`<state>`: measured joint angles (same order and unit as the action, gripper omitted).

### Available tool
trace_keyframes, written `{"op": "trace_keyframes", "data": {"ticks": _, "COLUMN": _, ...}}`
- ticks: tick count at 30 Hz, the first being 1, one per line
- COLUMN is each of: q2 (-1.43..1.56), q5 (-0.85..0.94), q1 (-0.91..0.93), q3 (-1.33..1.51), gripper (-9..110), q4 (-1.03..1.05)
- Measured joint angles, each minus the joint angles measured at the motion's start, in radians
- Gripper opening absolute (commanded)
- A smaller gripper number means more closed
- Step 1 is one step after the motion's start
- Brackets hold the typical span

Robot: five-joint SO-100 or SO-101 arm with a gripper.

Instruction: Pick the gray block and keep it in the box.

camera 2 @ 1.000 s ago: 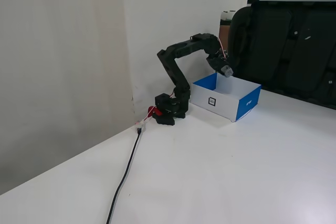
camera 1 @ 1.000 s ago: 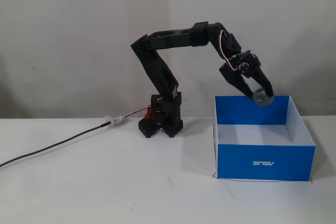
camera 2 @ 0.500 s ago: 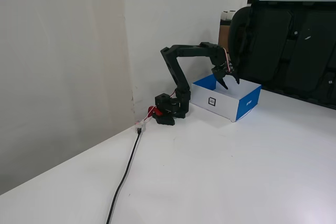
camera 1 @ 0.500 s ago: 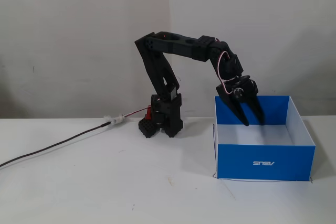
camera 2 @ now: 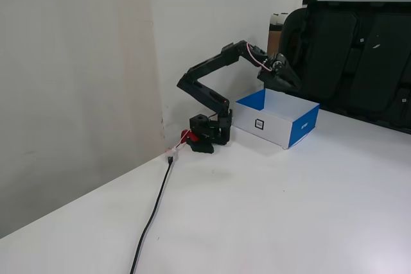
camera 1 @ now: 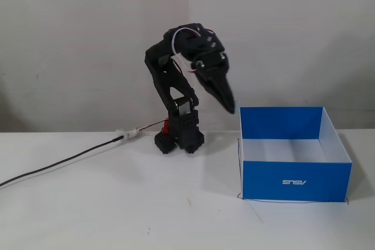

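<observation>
Over the left wall of the box [camera 1: 293, 182], close above its rim: gripper [camera 1: 229, 106] slanting forward, more sideways than down, seemingly clenched into one dark beak with nothing visible between the jaws in a fixed view; too small in another fixed view [camera 2: 286, 81] to confirm. No sign of the gray block anywhere on the table [camera 1: 117, 215] in both fixed views; possibly lying on the box floor behind the blue walls, but impossible to tell. Judging by the task wording alone: likely small, light and rigid, so no need for a hard squeeze, only a square pinch across two opposite flat faces, low enough to avoid tipping it. Probably smooth-sided too, so some risk of slipping out of a skewed grip. Thin upright cardboard all round the box [camera 2: 273, 126], easy to dent or shove with a careless sweep; best to clear the rim from above rather than cut across a corner. Plenty of bare white tabletop in front of the arm base [camera 1: 179, 136] and to the left in that view, crossed only by the black cable [camera 1: 64, 161] trailing toward the edge. Close behind the base, plain wall [camera 1: 88, 39]; beyond the box in the other view, dark chairs [camera 2: 359, 56] close to the arm's reach, by the look of it.
</observation>
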<state>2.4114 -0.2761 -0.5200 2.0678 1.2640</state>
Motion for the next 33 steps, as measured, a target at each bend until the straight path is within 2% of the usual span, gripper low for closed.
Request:
{"op": "trace_keyframes", "data": {"ticks": 3, "q2": 0.025, "q5": 0.064, "q1": 0.164, "q3": 0.038, "gripper": 0, "q4": 0.0}}
{"op": "trace_keyframes", "data": {"ticks": 9, "q2": 0.163, "q5": 0.285, "q1": 0.456, "q3": 0.247, "gripper": 0, "q4": -0.149}}
{"op": "trace_keyframes", "data": {"ticks": 13, "q2": 0.31, "q5": 0.425, "q1": 0.531, "q3": 0.453, "gripper": 0, "q4": -0.244}}
{"op": "trace_keyframes", "data": {"ticks": 18, "q2": 0.676, "q5": 0.443, "q1": 0.454, "q3": 0.709, "gripper": 0, "q4": -0.258}}
{"op": "trace_keyframes", "data": {"ticks": 29, "q2": 0.729, "q5": 0.295, "q1": 0.397, "q3": 0.854, "gripper": 0, "q4": -0.256}}
{"op": "trace_keyframes", "data": {"ticks": 33, "q2": 0.867, "q5": 0.275, "q1": 0.408, "q3": 0.92, "gripper": 0, "q4": -0.135}}
